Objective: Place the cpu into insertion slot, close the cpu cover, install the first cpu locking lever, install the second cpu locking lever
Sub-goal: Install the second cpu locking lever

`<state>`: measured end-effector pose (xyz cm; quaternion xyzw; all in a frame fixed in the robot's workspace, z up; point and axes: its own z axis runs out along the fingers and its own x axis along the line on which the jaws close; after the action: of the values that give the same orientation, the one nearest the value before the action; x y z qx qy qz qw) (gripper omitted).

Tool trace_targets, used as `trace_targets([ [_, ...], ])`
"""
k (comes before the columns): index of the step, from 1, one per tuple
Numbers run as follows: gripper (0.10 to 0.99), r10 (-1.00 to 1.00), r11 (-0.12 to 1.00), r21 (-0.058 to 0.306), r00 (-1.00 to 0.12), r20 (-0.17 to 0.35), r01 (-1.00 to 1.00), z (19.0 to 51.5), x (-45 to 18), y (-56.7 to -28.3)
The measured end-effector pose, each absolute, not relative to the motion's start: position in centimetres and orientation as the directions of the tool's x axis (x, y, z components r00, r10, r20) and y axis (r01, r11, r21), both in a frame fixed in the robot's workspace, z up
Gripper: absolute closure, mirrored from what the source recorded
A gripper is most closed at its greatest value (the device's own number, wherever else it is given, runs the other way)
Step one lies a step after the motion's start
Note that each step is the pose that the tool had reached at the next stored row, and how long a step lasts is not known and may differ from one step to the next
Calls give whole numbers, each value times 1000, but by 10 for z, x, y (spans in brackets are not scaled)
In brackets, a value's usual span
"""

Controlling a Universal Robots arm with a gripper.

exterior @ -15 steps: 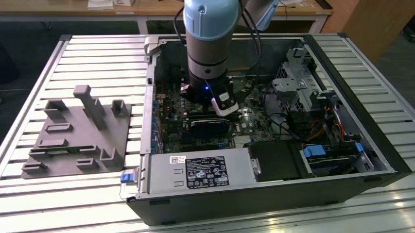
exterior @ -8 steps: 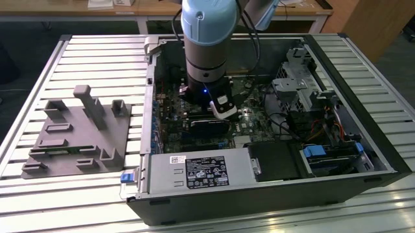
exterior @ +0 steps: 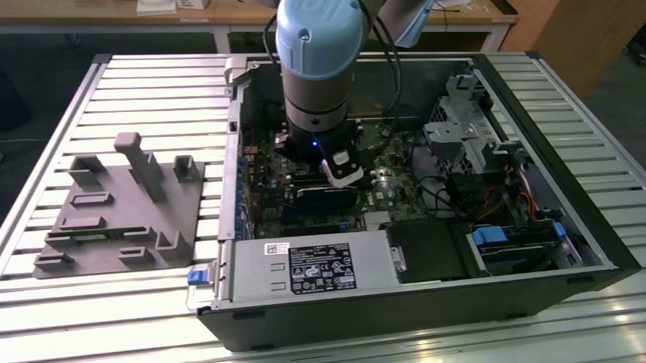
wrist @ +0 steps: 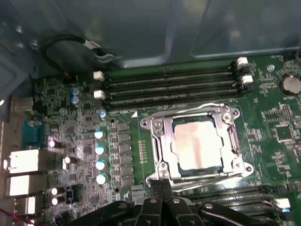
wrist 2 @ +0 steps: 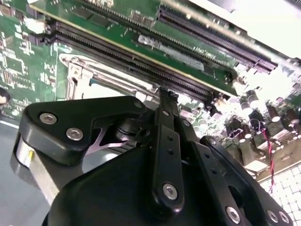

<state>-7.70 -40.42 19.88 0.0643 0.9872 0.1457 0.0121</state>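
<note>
First wrist view shows the cpu (wrist: pixel 197 143) already seated in the insertion slot (wrist: pixel 235 141) with the cpu cover (wrist: pixel 162 146) shut over it, while the gripper (wrist: pixel 162 186), fingers pressed together and empty, hovers at the socket's edge, seemingly working a locking lever.

A pale silvery-grey square chip (wrist: pixel 196 143) lies inside a shiny silver metal frame (wrist: pixel 162 141) on the green circuit board (wrist: pixel 268 117); black plastic gripper (wrist: pixel 162 186) at the frame's lower centre.
</note>
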Motion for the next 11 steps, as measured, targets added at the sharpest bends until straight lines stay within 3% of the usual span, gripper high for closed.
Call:
trace_targets([
  [11,980,131,938,325,-991,0,124,197,-77,-405],
])
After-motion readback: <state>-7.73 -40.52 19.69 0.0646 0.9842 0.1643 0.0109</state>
